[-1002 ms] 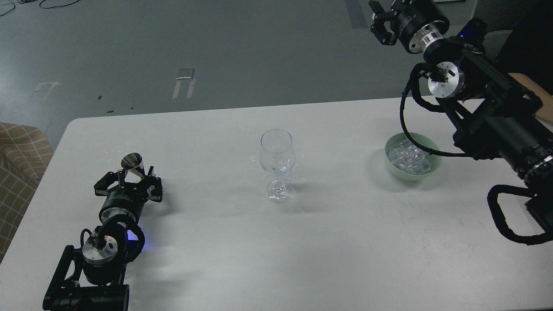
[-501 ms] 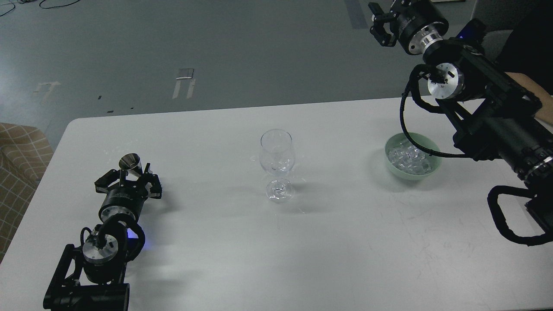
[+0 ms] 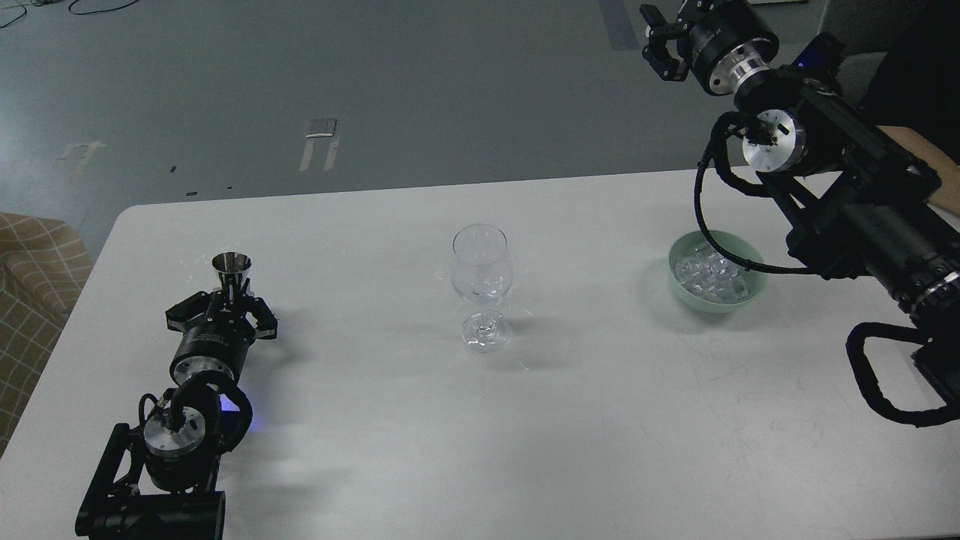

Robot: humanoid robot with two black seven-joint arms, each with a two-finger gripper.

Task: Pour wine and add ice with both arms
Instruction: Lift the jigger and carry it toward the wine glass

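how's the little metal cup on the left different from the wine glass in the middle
The metal jigger is small, shiny and opaque; the wine glass is much taller and clear. The jigger sits in the left pincer, near the table's left end; the wine glass stands free at the centre, nothing touching it. The jigger's contents can't be seen; the wine glass shows no wine. Both stand upright, mouths up.

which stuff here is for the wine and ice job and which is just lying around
For the job: wine glass, ice in green bowl, metal cup in left hand.

Lying about: checked seat, floor tape.
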